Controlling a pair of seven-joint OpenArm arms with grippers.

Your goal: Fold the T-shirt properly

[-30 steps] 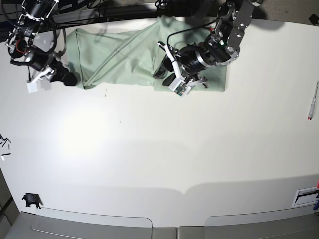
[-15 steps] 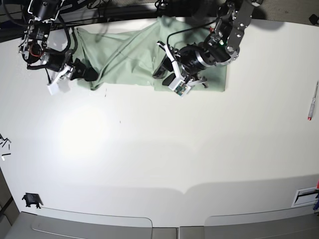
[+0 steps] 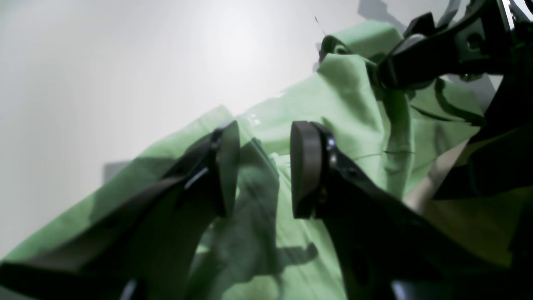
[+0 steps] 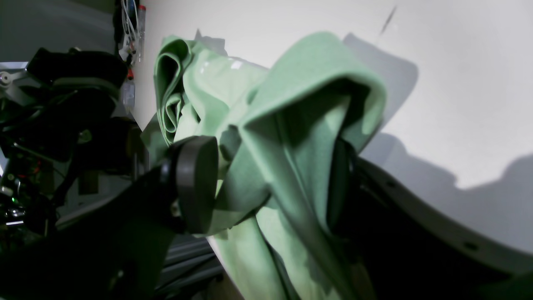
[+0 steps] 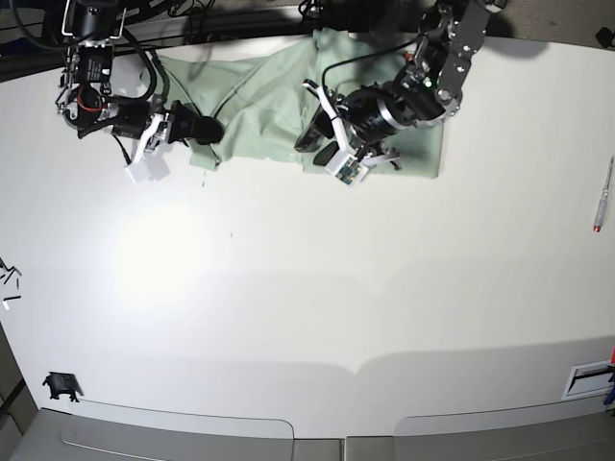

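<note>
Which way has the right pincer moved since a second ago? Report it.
Yes: the right pincer carried the T-shirt edge toward the image's right, closer to the pen.

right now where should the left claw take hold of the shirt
Grip the near hem edge of the shirt just below the left claw, coming down from above: its jaws stand open over a raised fold of overlapping cloth there, clear of the bunched fold in the right claw.

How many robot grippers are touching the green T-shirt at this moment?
2. The right gripper has a raised fold of the T-shirt between its jaws at the shirt's left end in the base view. The left gripper is open over the middle.
</note>
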